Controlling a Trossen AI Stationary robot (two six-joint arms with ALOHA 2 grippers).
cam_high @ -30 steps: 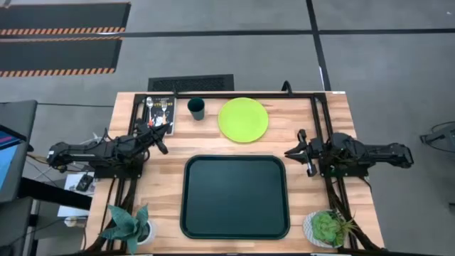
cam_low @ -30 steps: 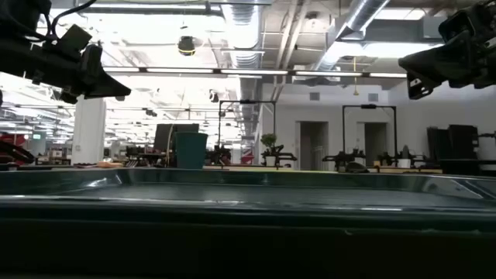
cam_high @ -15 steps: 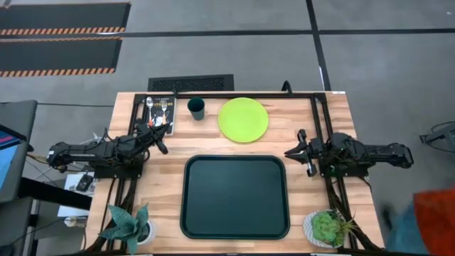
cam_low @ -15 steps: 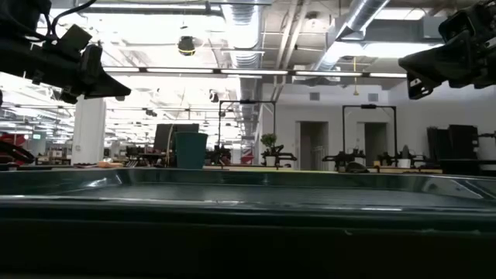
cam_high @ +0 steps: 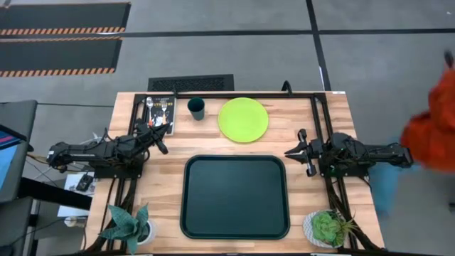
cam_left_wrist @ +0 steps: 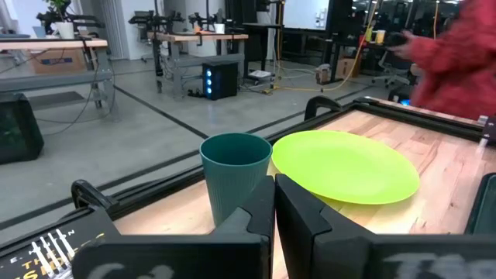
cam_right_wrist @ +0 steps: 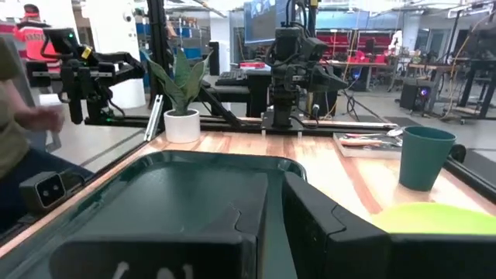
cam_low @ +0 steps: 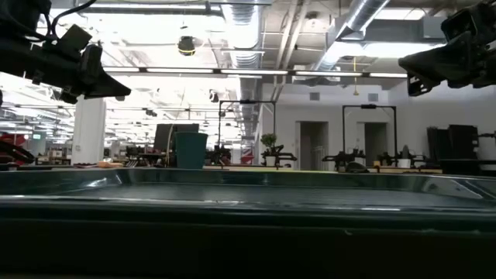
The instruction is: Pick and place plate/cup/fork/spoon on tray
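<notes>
The dark green tray lies on the wooden table's near middle. The lime-green plate lies flat on the table beyond it, with the teal cup standing upright to the plate's left. Both also show in the left wrist view, the cup and the plate. My left gripper is shut and empty, raised above the table left of the tray, pointing toward the cup. My right gripper is partly open and empty, raised right of the tray and pointing left. I can make out the fork and the spoon on the booklet at the far left of the table.
A dark booklet lies at the far left of the table. Potted plants stand at the near left corner and the near right corner. A person in red is on the floor beyond the table's right edge.
The person in red has walked along the floor beyond the table's right edge, from the near side toward the far side. Nothing on the table has visibly changed.
</notes>
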